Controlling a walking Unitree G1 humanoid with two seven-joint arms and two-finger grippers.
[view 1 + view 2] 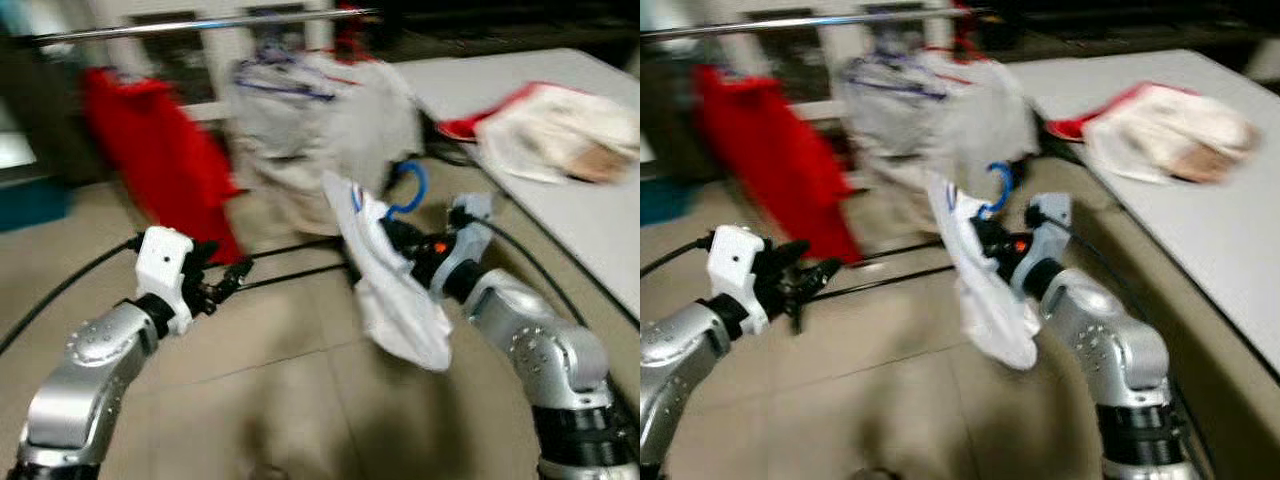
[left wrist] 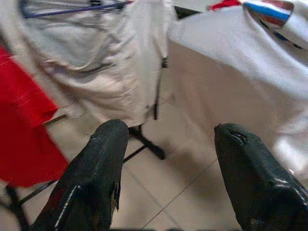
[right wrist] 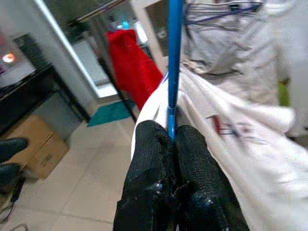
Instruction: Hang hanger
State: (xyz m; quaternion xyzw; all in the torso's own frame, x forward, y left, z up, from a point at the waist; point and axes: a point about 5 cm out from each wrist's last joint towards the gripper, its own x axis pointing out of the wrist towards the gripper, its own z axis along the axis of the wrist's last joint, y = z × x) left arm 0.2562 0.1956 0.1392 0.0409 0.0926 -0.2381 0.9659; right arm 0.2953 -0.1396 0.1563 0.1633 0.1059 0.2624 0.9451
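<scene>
My right gripper [image 3: 172, 137] is shut on a blue hanger [image 3: 173, 62] that carries a white shirt [image 1: 395, 285]; the hanger's blue hook [image 1: 412, 190] curls up above the gripper [image 1: 395, 235]. The shirt droops below my right arm. A metal clothes rail [image 1: 200, 25] runs across the top, with a red garment [image 1: 165, 150] and a pale grey garment [image 1: 310, 125] hanging from it. My left gripper [image 2: 166, 139] is open with nothing between its fingers, held low at the left [image 1: 228, 282], apart from the garments.
A white table [image 1: 590, 230] stands at the right with a white and red garment [image 1: 550, 125] lying on it. The rack's black base bars [image 1: 290, 265] cross the tiled floor. A cardboard box [image 3: 36, 144] sits by a dark cabinet.
</scene>
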